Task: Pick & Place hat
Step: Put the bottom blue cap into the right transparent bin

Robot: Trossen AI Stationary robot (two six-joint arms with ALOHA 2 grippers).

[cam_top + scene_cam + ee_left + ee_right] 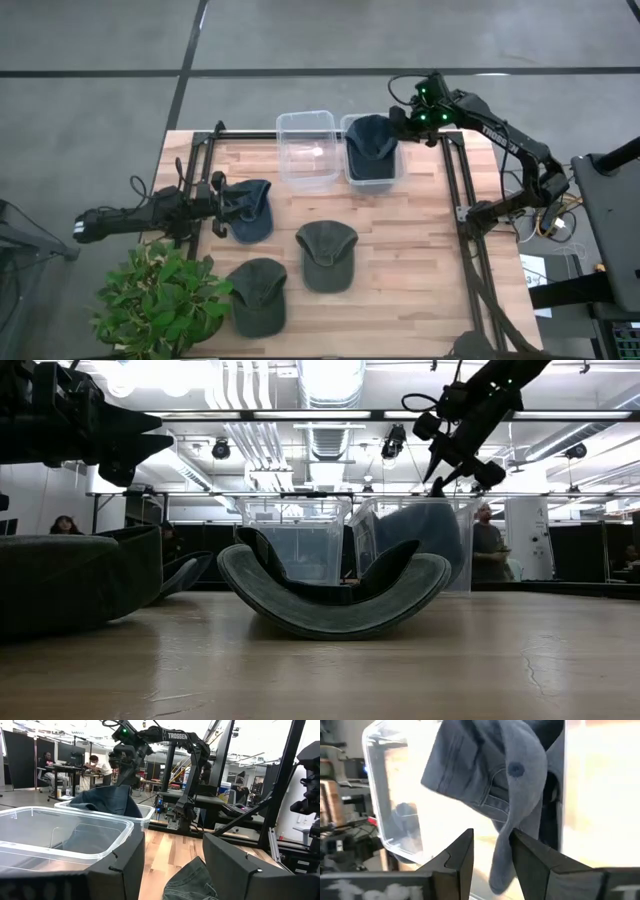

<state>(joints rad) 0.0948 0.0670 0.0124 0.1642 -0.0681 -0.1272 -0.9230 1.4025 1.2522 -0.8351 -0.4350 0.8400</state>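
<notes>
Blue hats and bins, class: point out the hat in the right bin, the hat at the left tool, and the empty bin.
hat in the right bin (371, 140), high view, crown.
hat at the left tool (252, 212), high view, crown.
empty bin (282, 122), high view, rim corner.
</notes>
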